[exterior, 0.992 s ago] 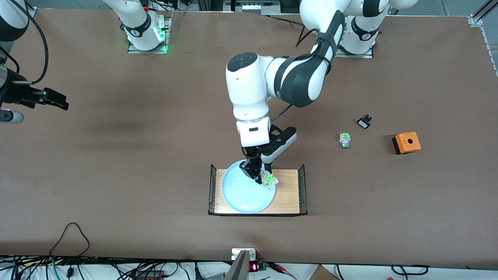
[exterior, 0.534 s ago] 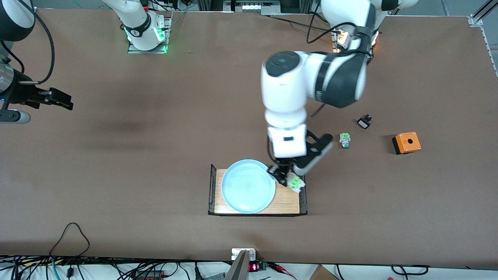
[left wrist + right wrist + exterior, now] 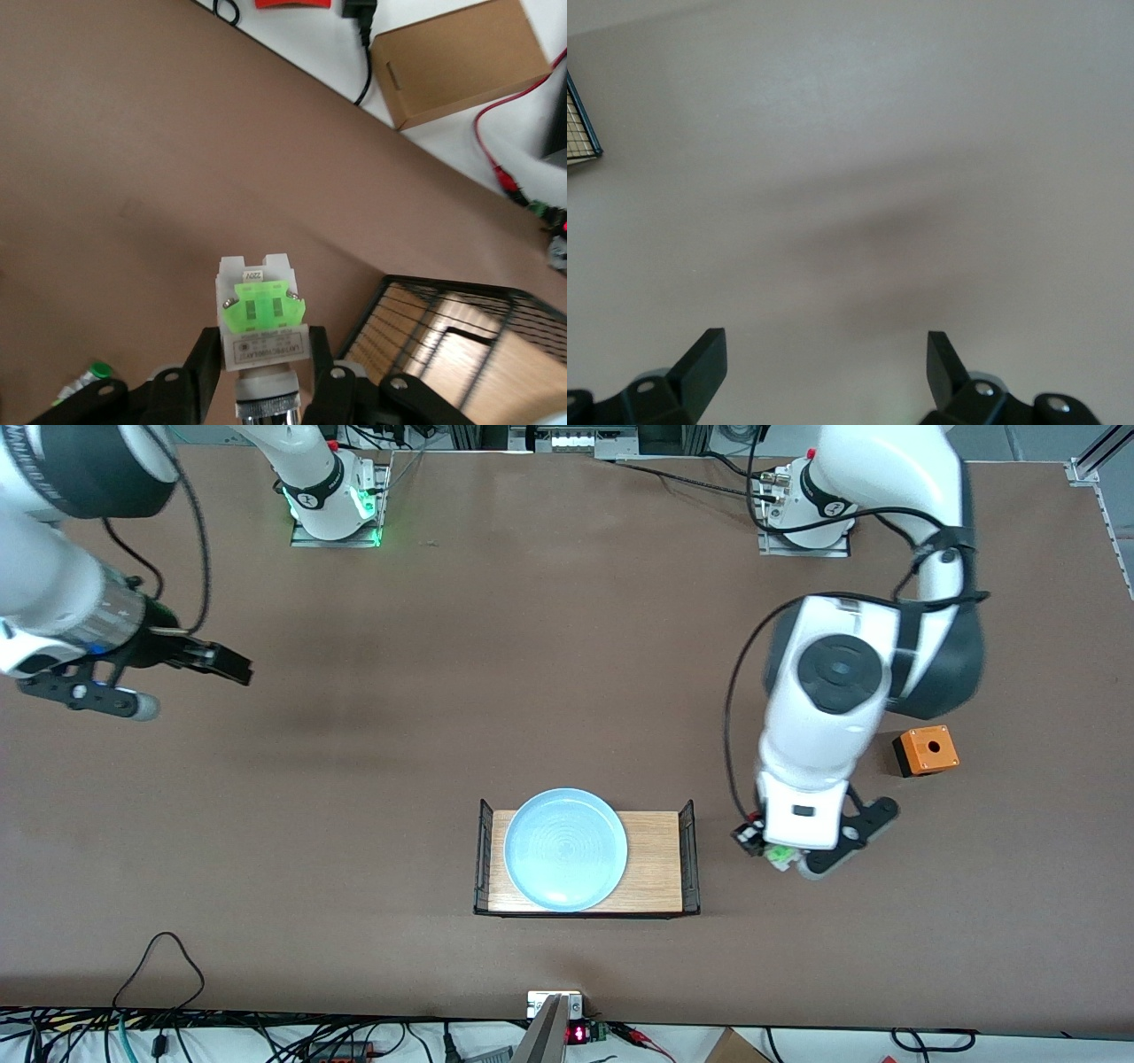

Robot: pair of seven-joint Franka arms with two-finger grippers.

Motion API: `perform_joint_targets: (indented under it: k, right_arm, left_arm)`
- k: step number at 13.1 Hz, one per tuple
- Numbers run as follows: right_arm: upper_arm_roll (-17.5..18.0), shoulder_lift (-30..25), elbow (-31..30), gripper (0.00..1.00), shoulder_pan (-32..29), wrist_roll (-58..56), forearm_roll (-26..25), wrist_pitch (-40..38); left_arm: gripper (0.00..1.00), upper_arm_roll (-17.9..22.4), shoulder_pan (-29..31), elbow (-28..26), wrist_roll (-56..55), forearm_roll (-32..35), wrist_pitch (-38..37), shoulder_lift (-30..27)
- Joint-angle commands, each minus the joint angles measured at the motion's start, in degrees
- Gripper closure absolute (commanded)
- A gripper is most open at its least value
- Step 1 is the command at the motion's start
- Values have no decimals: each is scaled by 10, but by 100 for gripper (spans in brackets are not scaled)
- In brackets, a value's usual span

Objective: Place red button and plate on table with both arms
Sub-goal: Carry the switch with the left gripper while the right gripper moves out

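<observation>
L gripper (image 3: 769, 854) pinches the red button (image 3: 262, 320) w/ green block up, over bare table (image 3: 532, 655) beside the rack (image 3: 660, 859), prob. to set it down there, while plate (image 3: 565, 861) sits on rack & R gripper (image 3: 232, 665) moves in over the table, spread.

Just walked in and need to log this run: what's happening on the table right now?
The left hand is shut on the red button, holding it over bare table beside the wooden rack, toward the left arm's end. The pale blue plate still sits on that rack, untouched. The right hand is open, holds nothing and is over the table toward the right arm's end. An orange box sits on the table near the left arm.
</observation>
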Motion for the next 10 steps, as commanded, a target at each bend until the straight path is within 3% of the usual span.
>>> perform_joint_targets:
  k: [1,3,5,10]
  right_arm:
    - [-4,10,4,0,48,82,22,7]
    - [-4,23,4,0,79,166,64,43]
    - [-4,40,4,0,117,242,71,91]
    - [-4,95,5,0,187,387,70,202]
  left_arm:
    - [100,-7,31,-101,132,-39,6,-62]
    - [100,-7,69,-137,235,-80,9,-68]
    - [99,-7,100,-157,300,-101,19,-65]
    - [99,-7,133,-278,459,-160,170,-56]
